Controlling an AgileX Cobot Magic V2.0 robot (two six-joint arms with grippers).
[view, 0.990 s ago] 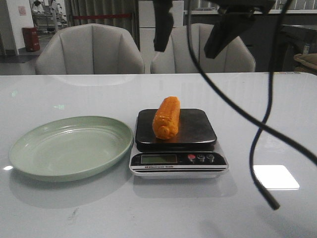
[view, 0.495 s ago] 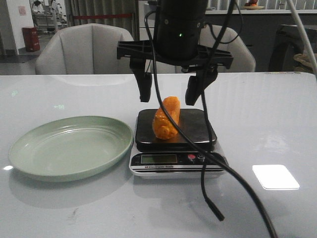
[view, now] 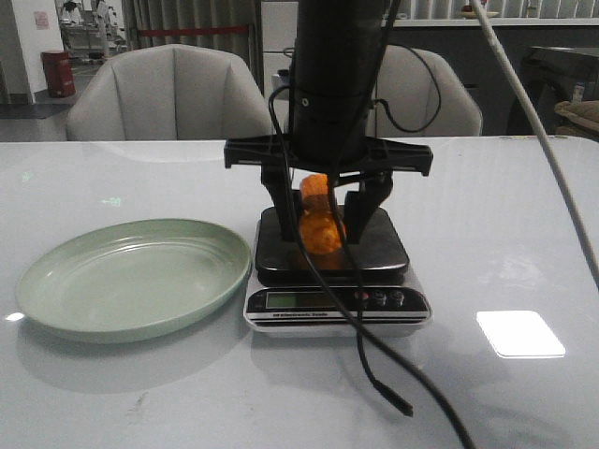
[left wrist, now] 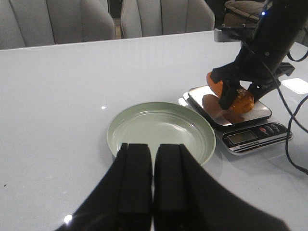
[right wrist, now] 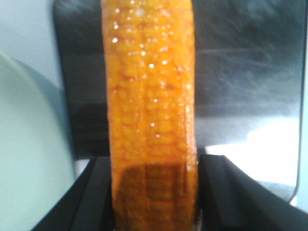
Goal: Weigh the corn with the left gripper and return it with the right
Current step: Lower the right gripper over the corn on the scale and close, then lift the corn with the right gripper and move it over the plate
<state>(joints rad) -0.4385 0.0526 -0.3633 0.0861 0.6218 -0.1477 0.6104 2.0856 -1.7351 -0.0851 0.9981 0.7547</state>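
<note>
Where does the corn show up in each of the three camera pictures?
Front view: the corn lies on the scale at centre, between the right gripper fingers.
Left wrist view: the corn is far off beside the plate.
Right wrist view: the corn fills the middle.
Shared landmark: the scale's dark platform.

Office-like lounge: grey armchairs, white table, robot workstations behind.
</note>
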